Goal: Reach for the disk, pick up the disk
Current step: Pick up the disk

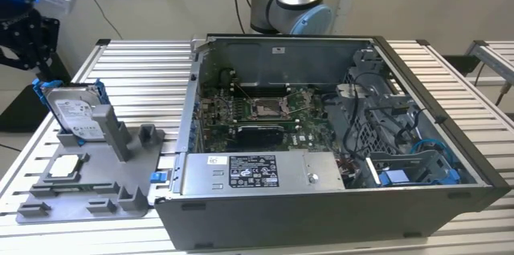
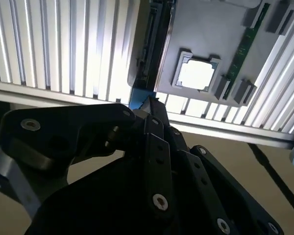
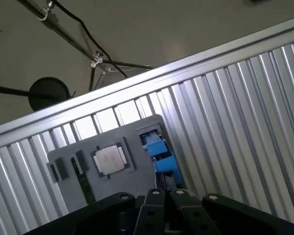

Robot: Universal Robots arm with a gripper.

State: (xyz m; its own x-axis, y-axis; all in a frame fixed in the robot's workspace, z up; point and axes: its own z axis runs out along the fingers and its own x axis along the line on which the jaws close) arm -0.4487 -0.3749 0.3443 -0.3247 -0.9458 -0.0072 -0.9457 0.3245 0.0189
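One disk (image 1: 71,109) stands upright in a holder (image 1: 88,198) beside the computer case (image 1: 321,225). Farther out, the end effector (image 2: 148,105) hangs clenched, empty.

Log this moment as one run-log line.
phase: reach | pincer: over disk, not grasping it | disk: upright in grey holder, beside open computer case
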